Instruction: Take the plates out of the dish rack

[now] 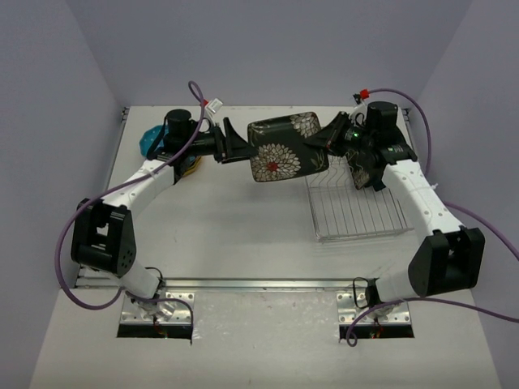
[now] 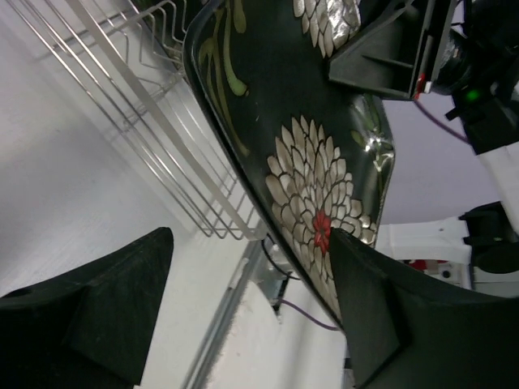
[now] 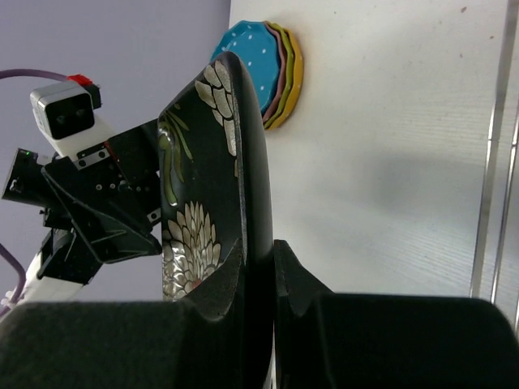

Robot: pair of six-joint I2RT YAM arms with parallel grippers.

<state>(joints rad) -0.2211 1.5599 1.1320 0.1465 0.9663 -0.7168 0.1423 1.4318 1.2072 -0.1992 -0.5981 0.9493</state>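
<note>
A black floral plate (image 1: pixel 282 150) hangs in the air above the table, left of the silver wire dish rack (image 1: pixel 357 207). My right gripper (image 1: pixel 328 138) is shut on its right rim; in the right wrist view the plate (image 3: pixel 243 162) stands edge-on, pinched between both fingers (image 3: pixel 357 324). My left gripper (image 1: pixel 235 146) is open at the plate's left rim. In the left wrist view one fingertip (image 2: pixel 357 267) touches the flowered face (image 2: pixel 312 170), while the other finger (image 2: pixel 122 300) stands well apart. The rack (image 2: pixel 146 105) lies behind.
A stack of round dotted plates (image 3: pixel 272 69), blue on top over pink, green and yellow, lies on the table at the back left (image 1: pixel 152 142), partly hidden by my left arm. A metal rail (image 1: pixel 259 284) runs along the table's near edge.
</note>
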